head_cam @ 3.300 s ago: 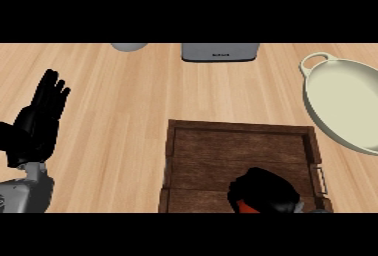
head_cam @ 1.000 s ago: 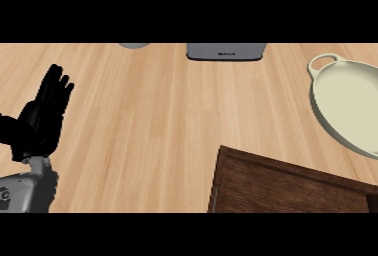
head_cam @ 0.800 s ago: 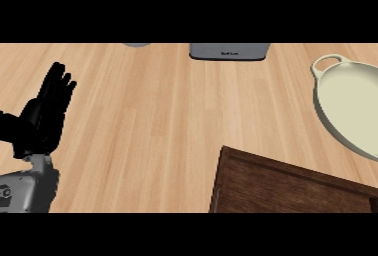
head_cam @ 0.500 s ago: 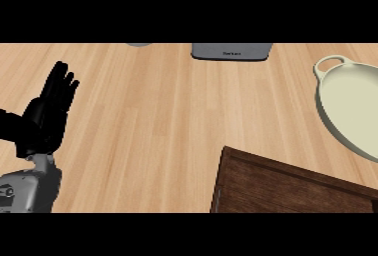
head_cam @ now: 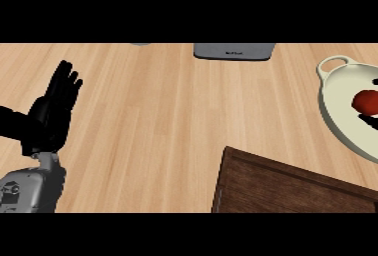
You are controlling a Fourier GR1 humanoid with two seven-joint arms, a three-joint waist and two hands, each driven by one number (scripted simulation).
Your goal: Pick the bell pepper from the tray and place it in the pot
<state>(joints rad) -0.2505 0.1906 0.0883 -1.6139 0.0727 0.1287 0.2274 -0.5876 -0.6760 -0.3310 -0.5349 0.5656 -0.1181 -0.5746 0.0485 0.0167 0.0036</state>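
Nearing completion: bell pepper (head_cam: 365, 102) is over the pot (head_cam: 336, 107) at the frame's right edge.
Dark fingertips of the right hand (head_cam: 368, 119) bracket it; the grasp cannot be judged. Release remains. Tray (head_cam: 288, 187) shows bare; left hand (head_cam: 53, 109) rests open on the counter (head_cam: 170, 115).

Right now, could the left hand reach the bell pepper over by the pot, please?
Probably not: the left hand rests open far left; the bell pepper is across the counter over the pot, apparently between the right hand's fingers.
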